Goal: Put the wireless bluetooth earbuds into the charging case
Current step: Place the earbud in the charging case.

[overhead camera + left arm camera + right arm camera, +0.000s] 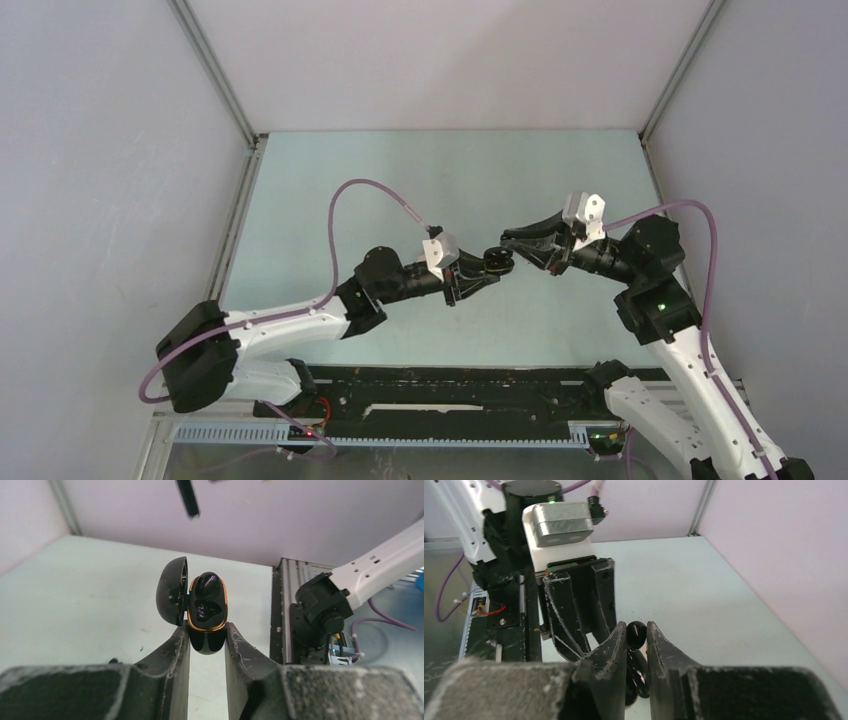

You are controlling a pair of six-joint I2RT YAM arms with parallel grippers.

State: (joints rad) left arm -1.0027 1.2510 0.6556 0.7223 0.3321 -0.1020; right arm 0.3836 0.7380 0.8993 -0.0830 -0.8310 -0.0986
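Note:
My left gripper is shut on the black charging case and holds it above the table. In the left wrist view the case stands between the fingers with its lid swung open to the left and a gold rim round the body. A black earbud sits in its upper slot. My right gripper is shut on another black earbud, right above the case. Its fingertips show at the top of the left wrist view.
The pale green table is walled by grey panels on three sides. A black rail runs along the near edge between the arm bases. The left gripper's body is close in front of the right gripper.

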